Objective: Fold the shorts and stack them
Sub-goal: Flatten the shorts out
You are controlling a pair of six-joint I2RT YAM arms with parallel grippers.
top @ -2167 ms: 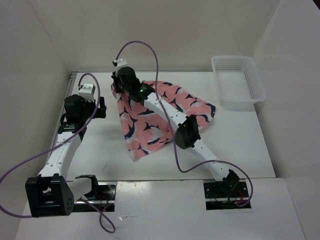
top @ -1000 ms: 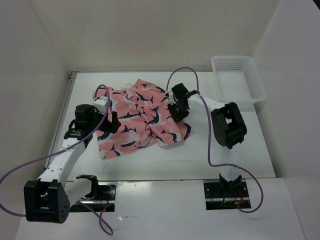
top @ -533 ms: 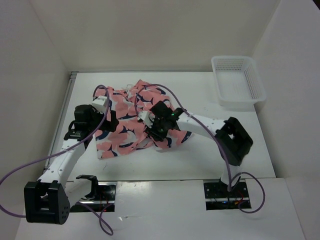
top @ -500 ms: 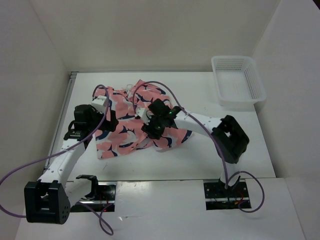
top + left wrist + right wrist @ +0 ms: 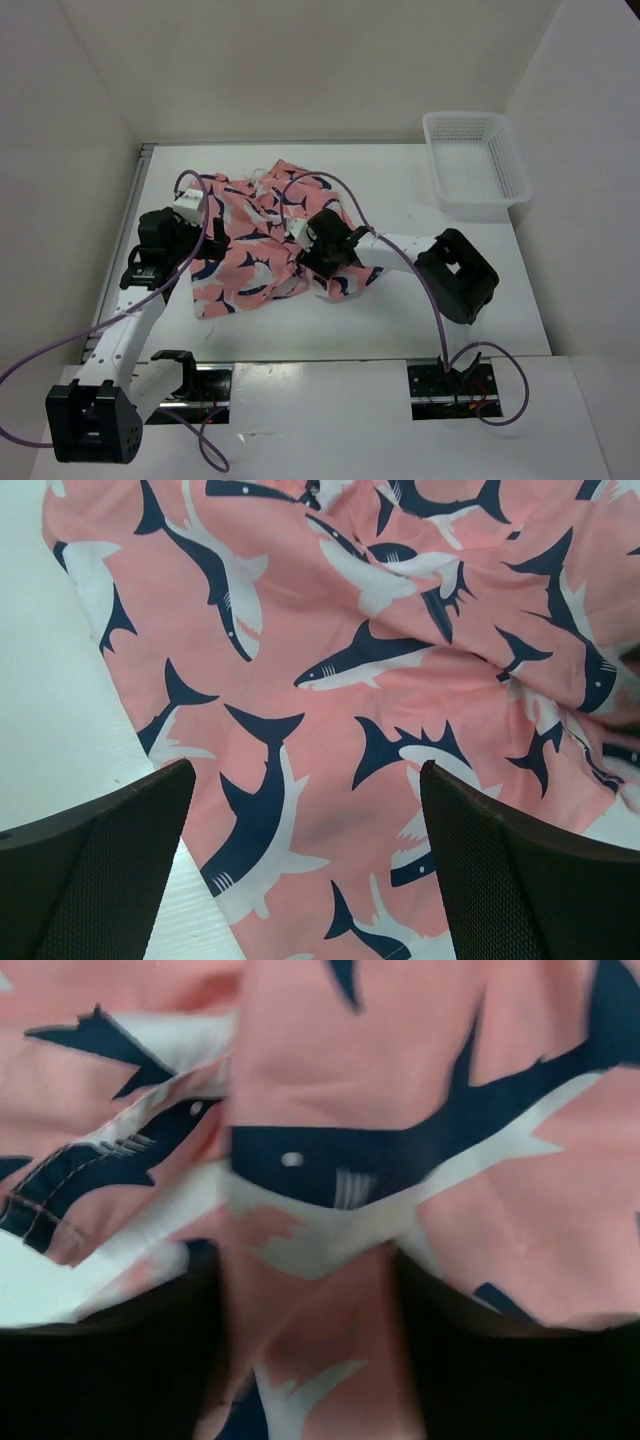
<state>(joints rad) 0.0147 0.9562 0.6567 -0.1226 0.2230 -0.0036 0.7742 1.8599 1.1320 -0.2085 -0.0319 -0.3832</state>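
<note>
1. Jaws: left gripper [image 5: 305, 770] spread wide, holding nothing, over the shorts [image 5: 250, 260]; right gripper [image 5: 310, 1360] is closing on a fold of them.
2. Surface: white table [image 5: 400, 310], plain white walls; shorts crumpled left of centre; white mesh basket [image 5: 478, 165] at far right.
3. Pose: left arm stretched forward along left edge; right arm bent, forearm reaching leftward.

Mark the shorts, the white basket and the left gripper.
shorts [image 5: 250, 270]: top external view, on the spread pink fabric.
white basket [image 5: 480, 207]: top external view, on its near wall.
left gripper [image 5: 305, 770]: left wrist view, midway between its open fingers.
</note>
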